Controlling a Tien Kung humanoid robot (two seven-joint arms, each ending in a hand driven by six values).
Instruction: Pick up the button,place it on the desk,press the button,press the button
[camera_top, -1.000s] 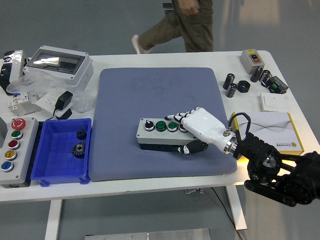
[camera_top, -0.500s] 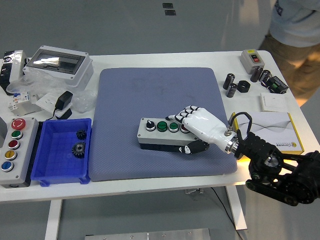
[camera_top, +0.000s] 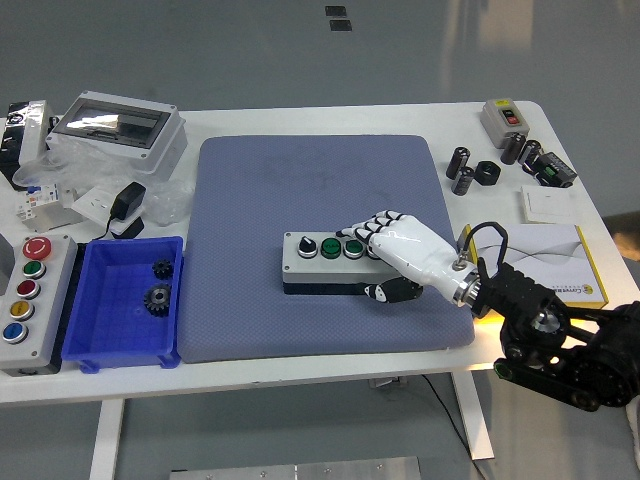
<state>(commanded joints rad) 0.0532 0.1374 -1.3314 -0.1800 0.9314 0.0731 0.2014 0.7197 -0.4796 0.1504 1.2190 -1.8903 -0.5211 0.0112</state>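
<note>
Button box, grey rectangular plastic with a dark base (camera_top: 330, 262): you see it lying flat on the blue-grey padded mat (camera_top: 320, 190), near the mat's front right part, long side running left to right. Its top carries a row of controls: a black selector knob at the left, then green round buttons; the right end is hidden under the hand.

Right hand, white with black joints (camera_top: 395, 255): it is clamped on the right end of the box, fingers draped over the top face, thumb (camera_top: 385, 291) tucked against the front wall. Left arm: not in view.

Handling judgement: you are holding a rigid shell that will not flex, probably light to moderate in weight, with smooth walls that could slip. The end grip leaves the left part overhanging, so expect the box to tip if you lift it. Taking hold across the short width nearer the middle, thumb on the front wall and fingers on the back, looks safer. Keep fingers off the button caps while carrying it.

Placement: the white tabletop (camera_top: 300, 362) shows bare in narrow strips in front of and behind the mat, and around the small parts to its right. Elsewhere a blue plastic bin with gears (camera_top: 125, 305) and a second grey box with coloured buttons (camera_top: 30, 300) sit to the left.
</note>
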